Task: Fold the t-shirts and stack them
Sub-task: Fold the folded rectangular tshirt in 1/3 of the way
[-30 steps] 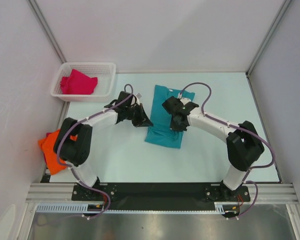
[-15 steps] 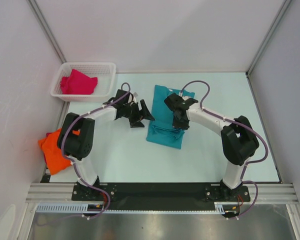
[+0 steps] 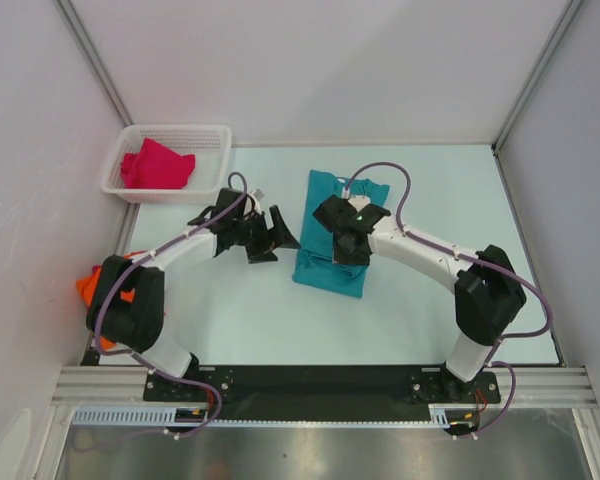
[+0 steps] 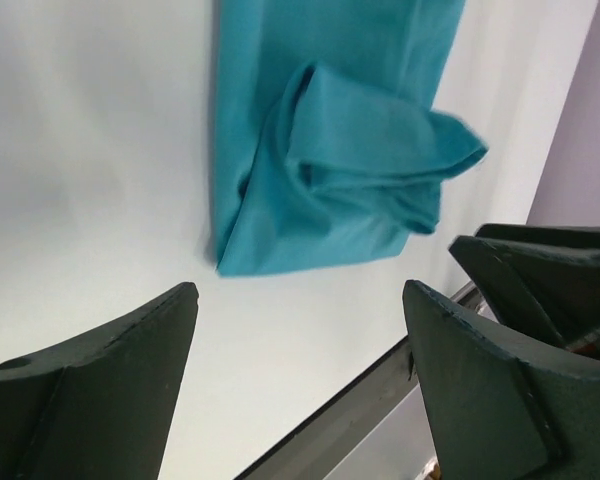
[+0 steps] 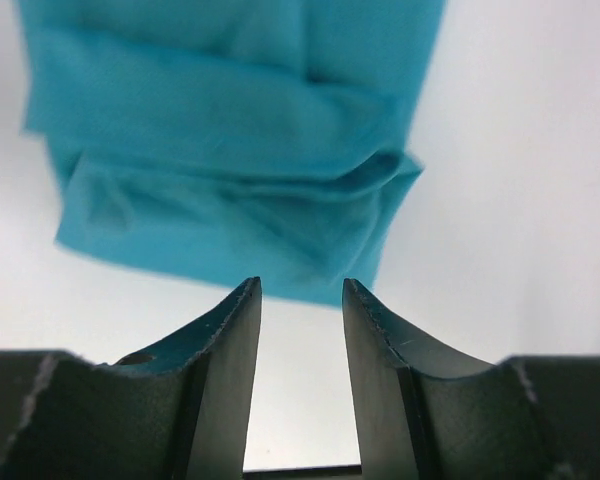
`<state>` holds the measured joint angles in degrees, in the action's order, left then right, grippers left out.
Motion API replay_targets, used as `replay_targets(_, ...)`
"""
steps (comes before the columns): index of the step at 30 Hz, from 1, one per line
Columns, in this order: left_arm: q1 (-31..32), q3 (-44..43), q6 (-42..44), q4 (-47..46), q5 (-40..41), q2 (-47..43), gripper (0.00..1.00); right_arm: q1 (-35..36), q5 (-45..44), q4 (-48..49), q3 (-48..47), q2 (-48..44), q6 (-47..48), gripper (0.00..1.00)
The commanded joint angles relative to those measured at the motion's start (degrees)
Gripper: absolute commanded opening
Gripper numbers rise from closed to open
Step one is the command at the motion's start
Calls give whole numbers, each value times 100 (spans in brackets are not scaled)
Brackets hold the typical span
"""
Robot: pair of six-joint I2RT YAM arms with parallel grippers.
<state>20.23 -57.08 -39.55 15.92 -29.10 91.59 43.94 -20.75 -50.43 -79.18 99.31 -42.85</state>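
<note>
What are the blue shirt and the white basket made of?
The blue shirt looks like soft cloth with a dull, matte finish: it bends into folds and wrinkles. The basket is probably stiff white plastic, since its walls stand up straight and have a lattice of little holes.

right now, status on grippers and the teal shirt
Left gripper open, empty, beside the teal shirt. Right gripper open, empty, over it. Shirt folded lengthwise, near end bunched. Nothing blocking.

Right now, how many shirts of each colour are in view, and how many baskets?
teal shirt: 1
orange shirt, partly behind the left arm: 1
magenta shirt: 1
basket: 1
Total: 4
</note>
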Motion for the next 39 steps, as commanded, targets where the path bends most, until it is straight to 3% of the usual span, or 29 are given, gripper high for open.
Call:
replay_targets(1, 25, 627, 44, -274, 63, -431, 89, 562, -105, -142, 209, -350, -495, 44)
replay_targets(9, 25, 1085, 9, -388, 10, -800, 89, 826, -104, -10, 552, -105, -725, 43)
replay_targets(17, 25, 1190, 44, -309, 19, -1099, 89, 300, -271, 139, 324, 238, -277, 43)
replay_targets(24, 25, 1322, 52, -309, 27, -1179, 89, -245, -412, 262, -159, 782, 259, 43)
replay_targets(39, 25, 1410, 79, -239, 106, -1302, 89, -923, -710, 52, -2363, 2268, 1182, 43)
